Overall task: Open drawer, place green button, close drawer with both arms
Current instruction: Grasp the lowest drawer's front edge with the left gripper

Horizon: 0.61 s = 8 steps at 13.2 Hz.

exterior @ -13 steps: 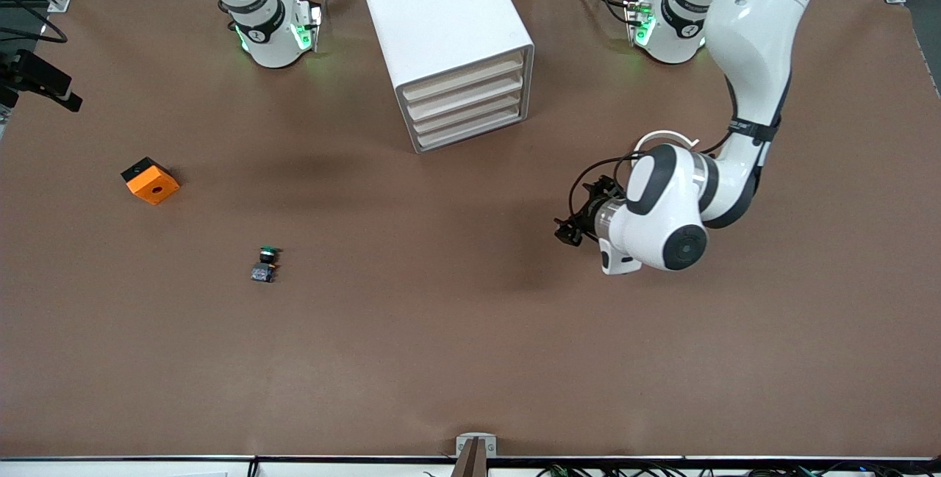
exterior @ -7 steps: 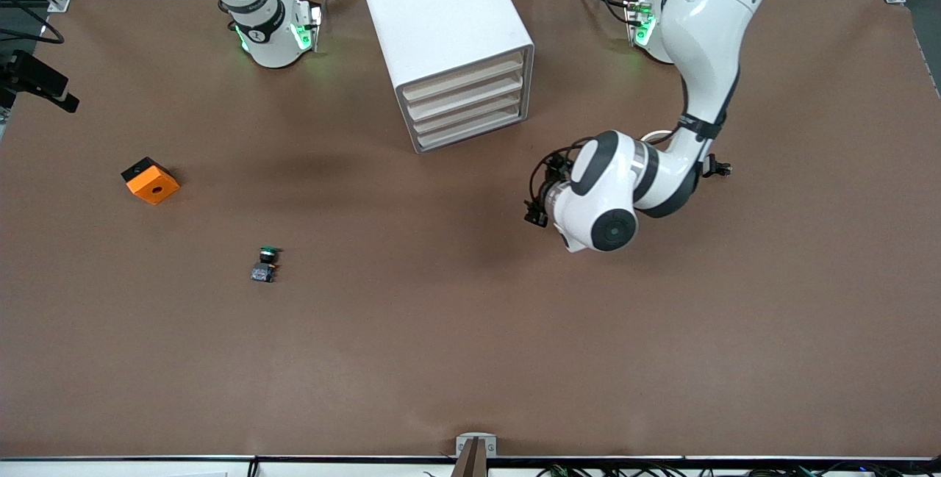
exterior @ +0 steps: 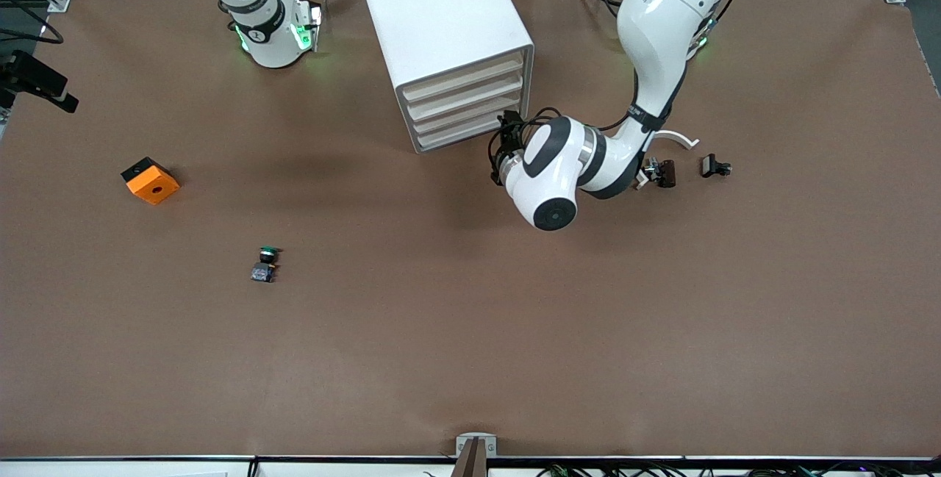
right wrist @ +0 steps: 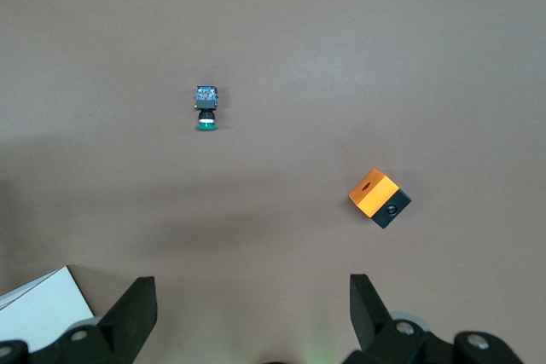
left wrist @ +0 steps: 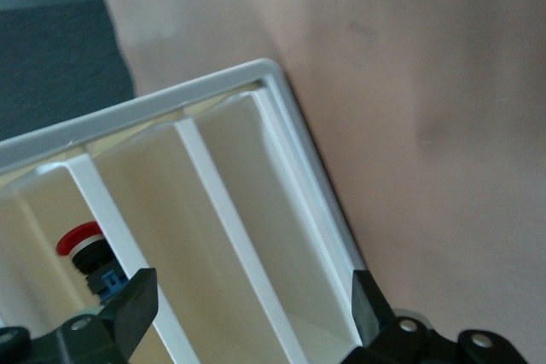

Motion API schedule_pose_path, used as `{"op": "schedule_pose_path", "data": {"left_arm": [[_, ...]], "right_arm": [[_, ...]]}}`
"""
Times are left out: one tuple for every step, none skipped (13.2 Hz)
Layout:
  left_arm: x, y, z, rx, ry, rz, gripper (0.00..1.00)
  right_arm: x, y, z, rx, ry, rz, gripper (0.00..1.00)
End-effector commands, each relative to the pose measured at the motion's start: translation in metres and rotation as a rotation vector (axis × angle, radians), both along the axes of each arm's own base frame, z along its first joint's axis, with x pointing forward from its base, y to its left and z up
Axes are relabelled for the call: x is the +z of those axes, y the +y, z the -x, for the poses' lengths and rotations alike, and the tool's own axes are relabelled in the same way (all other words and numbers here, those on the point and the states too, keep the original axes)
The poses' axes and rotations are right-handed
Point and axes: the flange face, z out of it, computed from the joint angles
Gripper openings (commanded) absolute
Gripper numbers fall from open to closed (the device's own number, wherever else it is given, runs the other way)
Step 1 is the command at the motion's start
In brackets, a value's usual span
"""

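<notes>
The white cabinet (exterior: 441, 29) stands between the two arm bases, all four beige drawer fronts flush. The drawer (exterior: 462, 136) is its lowest one and is shut. My left gripper (exterior: 503, 145) hovers just in front of the cabinet's lower corner at the left arm's end. In the left wrist view it (left wrist: 247, 313) is open, its jaws straddling the beige strip next to the table, the drawer (left wrist: 260, 210). The button (exterior: 266, 264) lies on its side toward the right arm's end. My right gripper (right wrist: 247, 313) is open, high over the table, with the button (right wrist: 206, 108) far below.
An orange block (exterior: 151, 180) (right wrist: 379, 197) lies near the right arm's end of the table. Small black-brown pieces (exterior: 662, 172) and a white arc (exterior: 676, 139) lie beside the left arm's elbow. A red-capped button (left wrist: 81, 240) shows inside an upper drawer.
My left arm has swung from over the table at its own end toward the cabinet front, uncovering the small pieces. The right arm, button and orange block have not moved.
</notes>
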Motion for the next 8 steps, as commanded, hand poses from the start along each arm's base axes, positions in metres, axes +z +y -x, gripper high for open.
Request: {"op": "schedule_pose_path", "data": {"left_arm": [[-0.019,-0.006,0.015,0.007,0.108,-0.012,1.0],[-0.028,-0.007,0.019,0.032,0.144,-0.048,1.0],[-0.037,-0.008,0.022,0.063,0.181,-0.084,1.0],[-0.041,-0.01,0.025,0.086,0.217,-0.093,1.0],[-0.047,-0.01,0.03,0.092,0.262,-0.1,0.94],[-0.051,-0.01,0.034,0.096,0.3,-0.108,0.89],[-0.057,-0.01,0.038,0.099,0.321,-0.125,0.87],[-0.062,-0.013,0.043,0.098,0.331,-0.144,0.85]], "right_arm": [[0.006,-0.002,0.002,0.005,-0.012,0.01,1.0],[0.006,-0.002,0.002,0.005,-0.012,0.01,1.0],[0.006,-0.002,0.002,0.005,-0.014,0.011,1.0],[0.007,-0.002,0.001,0.008,-0.017,0.013,1.0],[0.009,-0.003,0.0,0.008,-0.021,0.013,1.0],[0.008,-0.004,-0.002,0.008,-0.018,0.014,1.0],[0.007,-0.006,-0.004,0.001,-0.016,0.018,1.0],[0.005,-0.009,-0.005,-0.01,-0.011,0.018,1.0]]}}
